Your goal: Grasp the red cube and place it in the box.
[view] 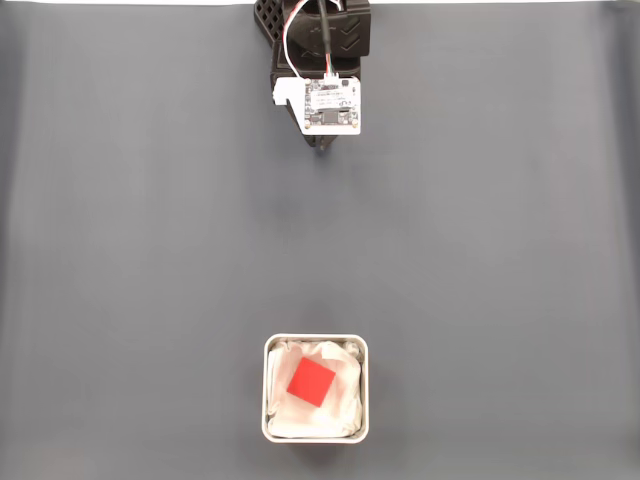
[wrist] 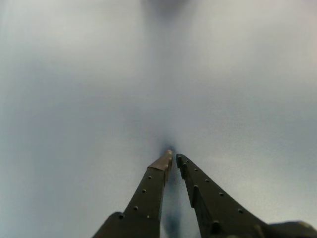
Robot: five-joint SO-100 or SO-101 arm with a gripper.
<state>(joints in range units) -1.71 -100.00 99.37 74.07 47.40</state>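
Taking box (view: 316,430) as my landmark in fixed view. Box sits on table (view: 120,250) at bottom centre. Cube (view: 312,382) inside box, on paper lining (view: 338,404), turned cornerwise to box walls, clear of rim on all sides. Arm (view: 320,40) well apart from box, straight above it at top centre. Circuit board (view: 331,104) on arm's box-facing end. Gripper (wrist: 172,157) in my wrist view: over bare table, fingertips nearly touching.

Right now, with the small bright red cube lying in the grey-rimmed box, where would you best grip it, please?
I would come straight down from above and close on two opposite flat side faces of the small bright red cube. It sits turned diagonally inside the grey-rimmed box, so the gripper should probably rotate to match, clear of the walls.
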